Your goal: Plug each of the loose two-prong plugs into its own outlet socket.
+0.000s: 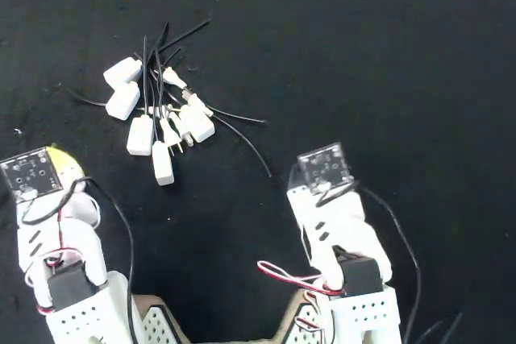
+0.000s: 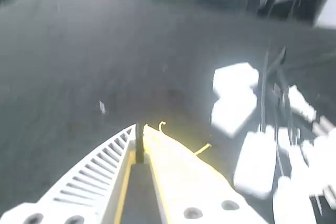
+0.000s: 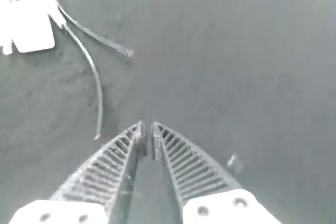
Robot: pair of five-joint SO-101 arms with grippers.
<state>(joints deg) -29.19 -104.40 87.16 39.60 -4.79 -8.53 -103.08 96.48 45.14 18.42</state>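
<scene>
A tangle of white outlet sockets (image 1: 139, 134) and white two-prong plugs (image 1: 187, 122) with short black wires lies on the black table, left of centre in the high view. My left gripper (image 2: 140, 128) is shut and holds nothing, hanging low near the table's left front, short of the pile; several white sockets (image 2: 233, 111) show to the right of it. My right gripper (image 3: 147, 128) is shut too, over bare cloth at the front middle, with a white socket (image 3: 29, 24) and loose black wires (image 3: 94, 77) farther off. In the high view the left arm (image 1: 48, 215) and right arm (image 1: 334, 215) sit side by side.
The black cloth (image 1: 387, 78) covers the whole table, with open room to the right of the pile. Dark equipment and cables line the far edge. Red and white wires (image 1: 282, 275) loop at the right arm's base.
</scene>
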